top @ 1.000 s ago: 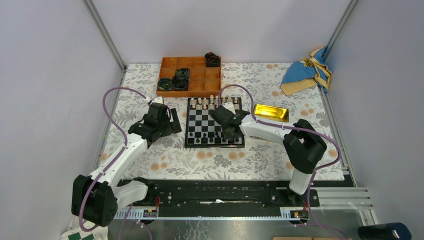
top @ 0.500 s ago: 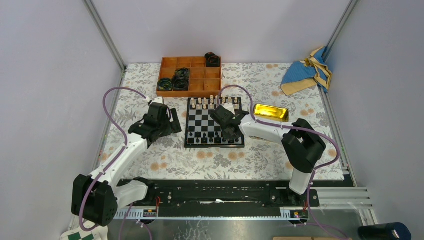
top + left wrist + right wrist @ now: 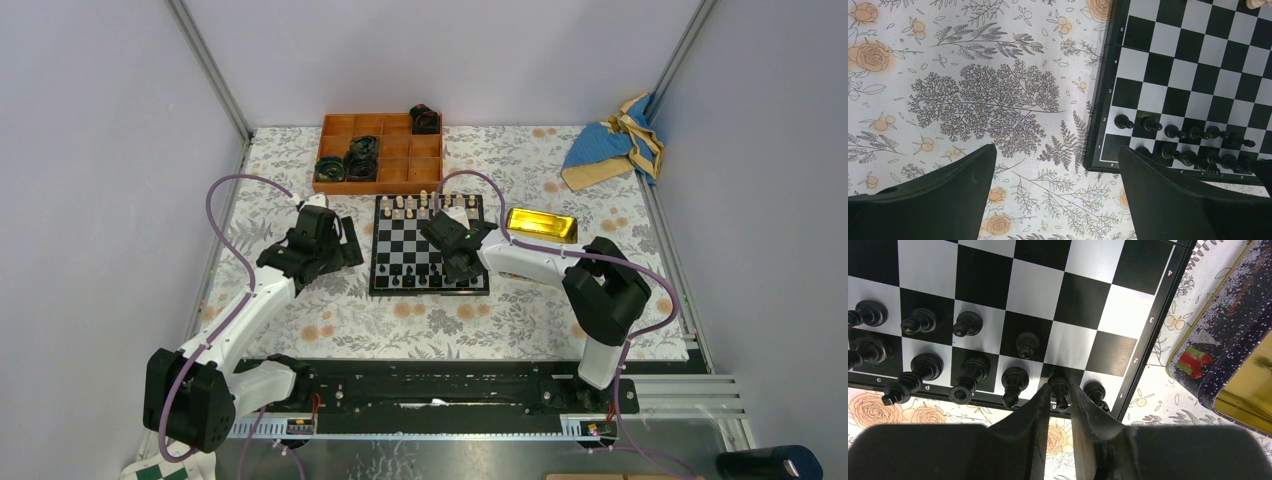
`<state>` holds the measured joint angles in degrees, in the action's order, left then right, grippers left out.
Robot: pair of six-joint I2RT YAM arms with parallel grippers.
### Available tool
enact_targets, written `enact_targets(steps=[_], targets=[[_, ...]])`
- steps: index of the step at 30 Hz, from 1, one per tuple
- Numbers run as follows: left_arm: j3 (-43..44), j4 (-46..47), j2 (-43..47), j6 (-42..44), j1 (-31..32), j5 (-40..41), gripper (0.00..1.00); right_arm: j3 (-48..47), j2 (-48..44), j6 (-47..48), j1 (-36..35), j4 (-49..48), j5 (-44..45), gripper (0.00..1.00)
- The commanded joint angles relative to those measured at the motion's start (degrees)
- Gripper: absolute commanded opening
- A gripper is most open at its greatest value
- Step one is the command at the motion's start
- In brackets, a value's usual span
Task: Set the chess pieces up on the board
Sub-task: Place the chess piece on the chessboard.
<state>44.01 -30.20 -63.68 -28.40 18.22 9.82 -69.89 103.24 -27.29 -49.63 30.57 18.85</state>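
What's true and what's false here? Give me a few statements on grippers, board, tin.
1. The right gripper is shut on a black chess piece at the board's near edge. True.
2. The left gripper holds a pawn. False: it is open and empty, over the tablecloth beside the board.
3. The cream pieces stand along the board's far edge. True.
4. The gold tin lies left of the board. False: it lies to its right.
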Motion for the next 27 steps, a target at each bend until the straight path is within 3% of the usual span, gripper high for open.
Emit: enact_targets(steps=[1,8,20,27], targets=[[0.2,1.6,-0.1,1.1,-0.5,-0.2,0.99,-2.2,-0.5,0.1,-0.6,1.1,0.7,0.28],[0.2,1.7,0.1,1.2,-0.5,-0.1,0.99,-3.6,-1.2,0.4,-0.5,2.1,1.6,0.31],[0.4,1.7,0.2,1.2,-0.5,0.0,0.99,-9.0,-3.3,2.5,-0.5,5.0,5.2,0.57],[0.8,1.6,-0.1,1.5,-0.6,0.2,0.99,-10.0,-5.8,2.7,1.2,6.2,11.8,0.58]])
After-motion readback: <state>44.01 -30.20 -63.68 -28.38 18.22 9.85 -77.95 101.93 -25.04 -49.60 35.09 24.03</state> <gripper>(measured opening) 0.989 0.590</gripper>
